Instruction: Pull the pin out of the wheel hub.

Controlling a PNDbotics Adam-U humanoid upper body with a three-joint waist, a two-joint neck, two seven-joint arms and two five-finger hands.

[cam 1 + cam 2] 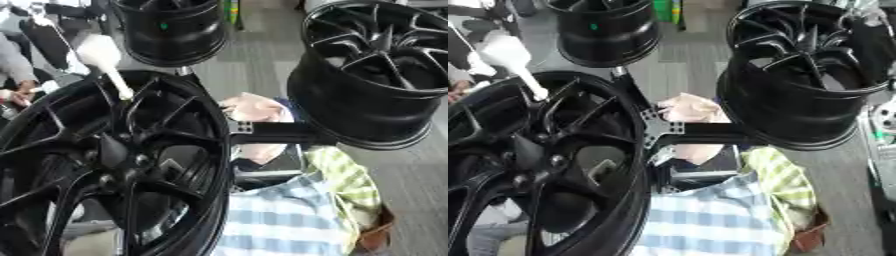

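Left eye view gives me three black wheel hubs. Biggest one (105,165) fills the lower left, spokes facing me, center boss approx mid-hub. Second hub (372,75) sits upper right, tilted, open face up. Third (171,30) is top center, w/ a small green dot on its wall.

White pin (107,62) stands at the big hub's upper rim: fat white handle up top, thin shaft slanting down-right, tip ending between the spokes near the rim. Can't tell if the tip is seated in a hole or just lying against a spoke.

Robot hands: left is at the white pin, nearly closed; I don't see the right in either eye, so can't say anything re its fingers or hold.

Black bracket arm (702,132) runs between the big hub and the upper-right one. Behind it, a blue-white plaid cloth (280,220), yellow-green checked cloth (346,185) just beside it. A person's hands are at the far left, apart from the pin.
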